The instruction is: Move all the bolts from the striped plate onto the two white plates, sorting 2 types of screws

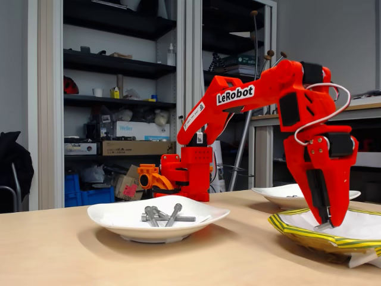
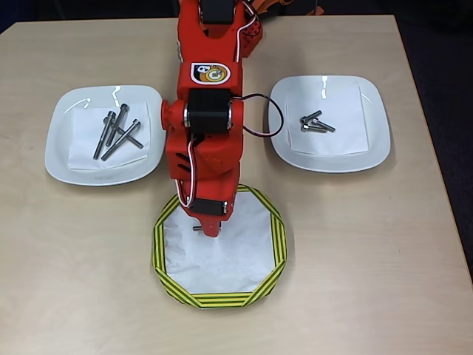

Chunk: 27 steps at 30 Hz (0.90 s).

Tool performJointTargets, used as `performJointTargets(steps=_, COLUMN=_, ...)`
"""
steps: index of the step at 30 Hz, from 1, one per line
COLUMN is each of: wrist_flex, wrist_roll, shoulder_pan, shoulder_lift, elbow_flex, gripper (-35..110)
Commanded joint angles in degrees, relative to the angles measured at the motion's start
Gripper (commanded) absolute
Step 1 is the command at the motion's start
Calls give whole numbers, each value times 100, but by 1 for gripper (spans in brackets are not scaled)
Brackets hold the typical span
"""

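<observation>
My red gripper [image 2: 211,228] points down into the striped plate [image 2: 278,237], its tips low over the white centre. The jaws stand together on a short bolt [image 2: 197,228], whose grey shaft sticks out to the left in the overhead view. In the fixed view the gripper [image 1: 324,225] shows a grey bit at its tip above the striped plate [image 1: 297,233]. One white plate [image 2: 66,159] holds several long bolts [image 2: 114,133]. The other white plate [image 2: 373,144] holds a few short bolts [image 2: 316,123].
The arm's base [image 1: 187,173] stands at the table's far edge between the white plates. In the fixed view the plate with long bolts [image 1: 128,223] is on the left, the other white plate [image 1: 271,195] behind the striped one. Shelves and a desk lie beyond.
</observation>
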<state>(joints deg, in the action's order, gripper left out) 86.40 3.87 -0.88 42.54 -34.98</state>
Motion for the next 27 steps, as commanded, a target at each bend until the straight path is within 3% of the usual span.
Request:
performJointTargets(steps=1, wrist_flex=141, wrist_roll=211, shoulder_pan=-88, shoulder_lift=536, elbow_flex=158, gripper=0)
performJointTargets(steps=5, wrist_flex=167, wrist_roll=360, shoulder_pan=-123, shoulder_lift=668, elbow_flex=53, gripper=0)
performJointTargets(steps=9, wrist_flex=272, wrist_roll=888, shoulder_pan=-272, shoulder_lift=1547, elbow_flex=-1160, gripper=0)
performJointTargets(steps=18, wrist_flex=1020, wrist_roll=3823, shoulder_pan=-1389, shoulder_lift=3981, elbow_flex=-4157, gripper=0)
performJointTargets(steps=27, wrist_flex=536, wrist_roll=6196, shoulder_pan=-2689, shoulder_lift=4852, elbow_flex=-5291, gripper=0)
